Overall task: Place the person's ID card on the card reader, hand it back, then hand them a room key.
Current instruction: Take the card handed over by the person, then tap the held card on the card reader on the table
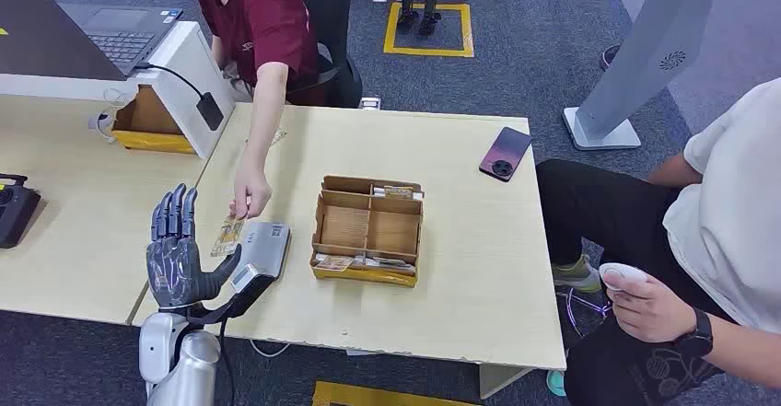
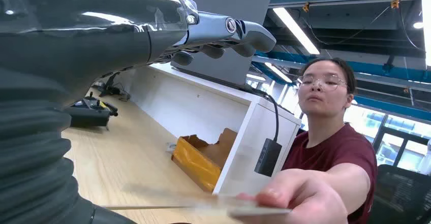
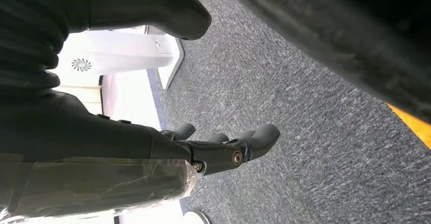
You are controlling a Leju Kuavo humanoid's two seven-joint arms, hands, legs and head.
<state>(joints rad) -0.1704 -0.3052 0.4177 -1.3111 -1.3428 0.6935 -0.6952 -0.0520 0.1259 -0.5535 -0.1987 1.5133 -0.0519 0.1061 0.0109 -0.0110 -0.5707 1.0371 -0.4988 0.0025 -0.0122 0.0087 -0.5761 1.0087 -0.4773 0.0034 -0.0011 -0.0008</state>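
Observation:
My left hand (image 1: 177, 249) is raised over the table's near left edge, palm down, fingers straight and apart, holding nothing. A person in a maroon shirt (image 1: 261, 19) reaches across and holds the ID card (image 1: 227, 236) by its far end, just beside my thumb. In the left wrist view the card (image 2: 203, 202) is edge-on in the person's fingers (image 2: 300, 198). The grey card reader (image 1: 262, 251) lies right of my left hand. Room key cards (image 1: 359, 264) lie in the front slot of a cardboard organiser (image 1: 368, 229). My right hand (image 3: 223, 148) hangs over the carpet, holding nothing.
A white stand (image 1: 189, 75) with a laptop (image 1: 124, 38) and a black adapter (image 1: 210, 110) sits at the far left. A phone (image 1: 506, 154) lies at the table's far right. A seated person in white (image 1: 709, 240) holds a small white device (image 1: 623, 275) at the right.

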